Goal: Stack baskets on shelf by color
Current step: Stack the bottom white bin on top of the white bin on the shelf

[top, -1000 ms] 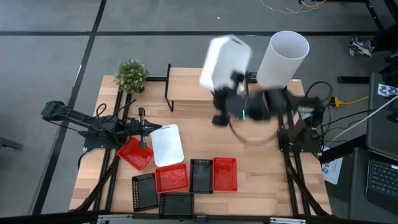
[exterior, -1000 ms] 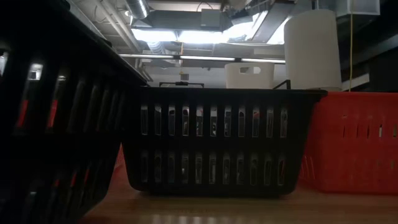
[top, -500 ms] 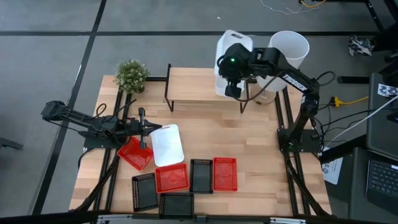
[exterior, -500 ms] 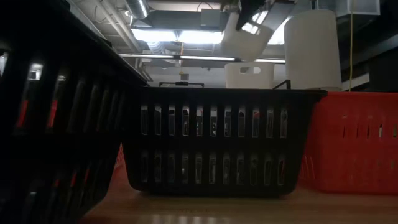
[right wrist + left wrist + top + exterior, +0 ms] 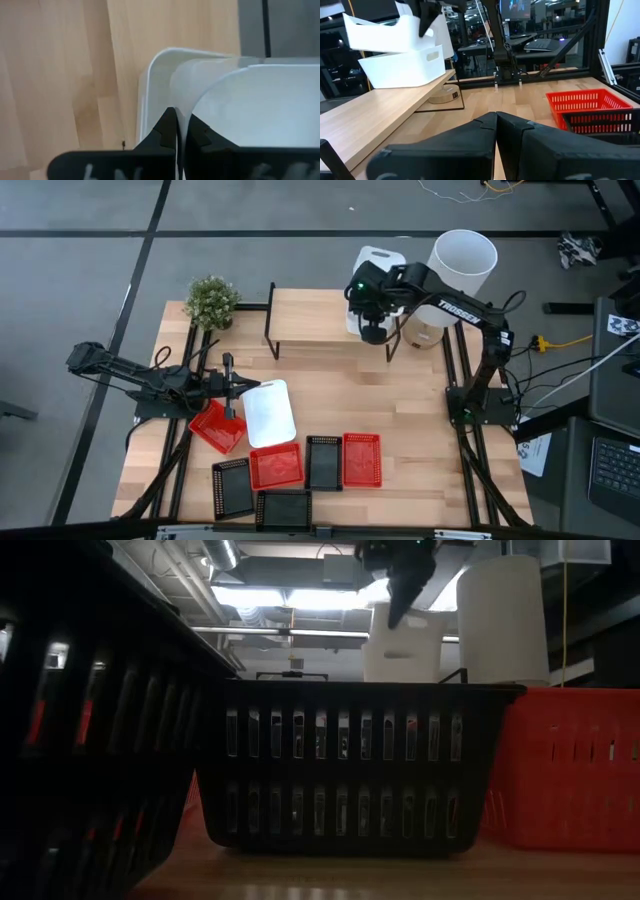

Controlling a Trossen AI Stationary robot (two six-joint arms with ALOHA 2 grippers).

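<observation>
My right gripper (image 5: 371, 308) hangs over the right end of the shelf (image 5: 310, 320) and is shut on a white basket (image 5: 385, 31). That basket sits tilted in a second white basket (image 5: 402, 67), which stands on the shelf top. My left gripper (image 5: 496, 125) is shut and waits well above the table's left side. It is above a red basket (image 5: 217, 426) and a third white basket (image 5: 268, 412), both lying flat on the table. Several red and black baskets lie along the near edge. My right gripper pinches a side wall (image 5: 179, 102) of the upper white basket, one finger inside and one outside. The fingers come from above, pointing down. The basket is tilted, its lower part set into the white basket (image 5: 155, 65) on the shelf.
A tall white cylinder (image 5: 458, 275) stands just right of the shelf. A small potted plant (image 5: 211, 301) sits at the far left corner. Red baskets (image 5: 361, 459) (image 5: 275, 466) and black baskets (image 5: 323, 462) (image 5: 232, 489) (image 5: 285, 508) crowd the near edge. Bare wood lies between them and the shelf.
My right gripper has carried the white basket from high above the table toward the far edge and the shelf's right end. It has then come down and lowered the basket into the white basket on the shelf.
</observation>
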